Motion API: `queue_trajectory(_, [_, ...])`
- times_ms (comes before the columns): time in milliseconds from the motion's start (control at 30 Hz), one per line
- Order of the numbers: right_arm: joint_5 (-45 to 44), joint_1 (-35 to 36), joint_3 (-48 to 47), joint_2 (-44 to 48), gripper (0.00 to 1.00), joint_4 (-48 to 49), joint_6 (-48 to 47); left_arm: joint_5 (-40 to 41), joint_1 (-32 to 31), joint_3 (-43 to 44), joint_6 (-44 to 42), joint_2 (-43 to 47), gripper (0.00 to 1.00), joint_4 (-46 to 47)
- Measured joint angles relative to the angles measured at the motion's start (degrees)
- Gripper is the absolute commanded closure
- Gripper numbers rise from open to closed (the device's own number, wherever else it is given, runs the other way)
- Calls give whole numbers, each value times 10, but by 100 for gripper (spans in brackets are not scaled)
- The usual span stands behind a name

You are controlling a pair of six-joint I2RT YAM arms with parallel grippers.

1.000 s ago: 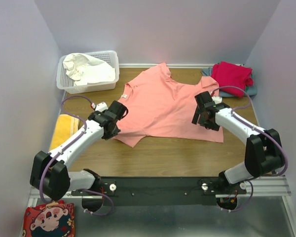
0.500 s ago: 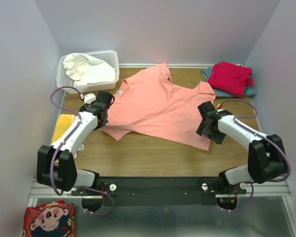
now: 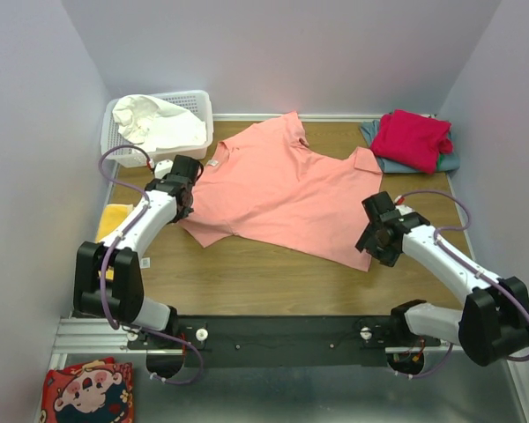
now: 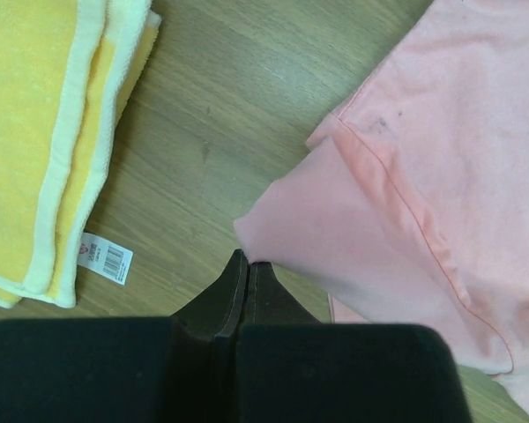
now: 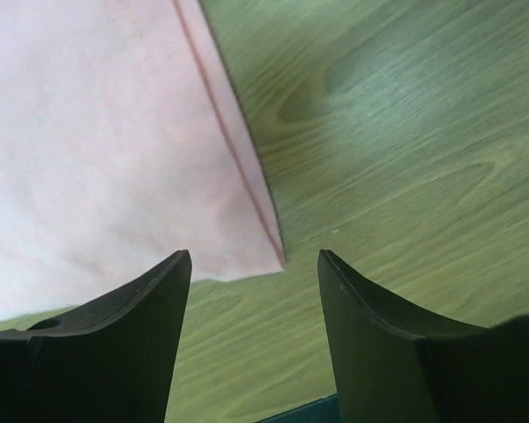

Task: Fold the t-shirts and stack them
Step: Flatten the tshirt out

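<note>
The salmon-pink t-shirt (image 3: 282, 189) lies spread on the wooden table. My left gripper (image 3: 185, 204) is shut on the edge of its left sleeve; in the left wrist view the tips (image 4: 248, 263) pinch the pink cloth (image 4: 423, 176). My right gripper (image 3: 370, 248) hovers open at the shirt's near right corner, and that hem corner (image 5: 264, 242) lies just ahead of the gap between the tips (image 5: 254, 254). A crimson-red t-shirt (image 3: 412, 138) lies folded on a grey-blue one (image 3: 451, 162) at the back right. A white t-shirt (image 3: 159, 123) is crumpled in the basket.
The white lattice basket (image 3: 200, 100) stands at the back left. A folded yellow towel (image 3: 115, 222) with a barcode tag (image 4: 104, 257) lies at the table's left edge. A red printed cloth (image 3: 88, 392) sits below the near left corner.
My left gripper moved back and left, dragging the pink shirt with it. My right gripper drew back toward the near right to the shirt's corner, its jaws narrowing somewhat.
</note>
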State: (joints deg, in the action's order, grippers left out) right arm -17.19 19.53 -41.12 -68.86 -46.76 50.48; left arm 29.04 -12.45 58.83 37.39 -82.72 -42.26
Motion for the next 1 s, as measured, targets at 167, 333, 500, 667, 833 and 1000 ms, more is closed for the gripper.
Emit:
queue_trajectory(167, [16, 4, 8, 0, 37, 0, 8, -2, 0, 9, -9, -11, 100, 6])
queue_trajectory(333, [25, 7, 27, -11, 38, -1, 20, -3, 0, 16, -12, -12, 100, 8])
queue_trajectory(500, [32, 8, 37, -20, 41, 1, 27, -3, 0, 17, -12, -15, 100, 9])
queue_trajectory(667, [43, 8, 48, -31, 50, 11, 33, -3, 0, 18, -14, -18, 100, 9])
queue_trajectory(833, [57, 10, 53, -39, 59, 32, 36, -4, 1, 24, -16, -19, 100, 9])
queue_trajectory(1000, [61, 11, 50, -47, 65, 39, 35, -5, 1, 25, -17, -19, 100, 9])
